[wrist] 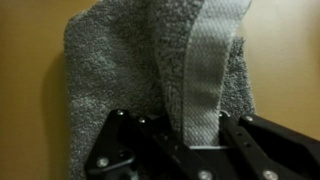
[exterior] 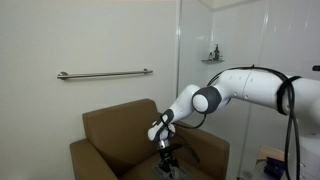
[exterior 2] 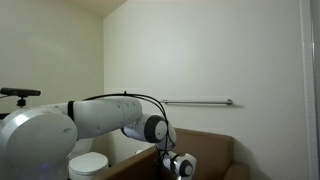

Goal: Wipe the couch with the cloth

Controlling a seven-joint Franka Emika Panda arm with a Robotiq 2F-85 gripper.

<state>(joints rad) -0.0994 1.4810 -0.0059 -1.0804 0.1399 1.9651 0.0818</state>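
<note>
One gripper (wrist: 200, 142) sits at the bottom edge of the wrist view, its jaws closed tight on a paler, ribbed band of the cloth (wrist: 110, 70) that runs up between them. Just beyond the jaws the grey terry cloth spreads out flat, with its left edge and far corner plain to see. It lies on the tan upholstery of the couch (wrist: 25, 80), which shows on both sides of it. In an exterior view the gripper (exterior: 166, 150) points down over the seat cushion of the couch (exterior: 115, 130), with the low back behind it and a square armrest on either side; the cloth shows as a small pale grey patch there. The white robot arm (exterior: 250, 88) stretches away from the gripper. Farther off, a metal grab bar (exterior: 105, 74) is fixed level on the wall behind the couch, and both exterior views show it.
</note>
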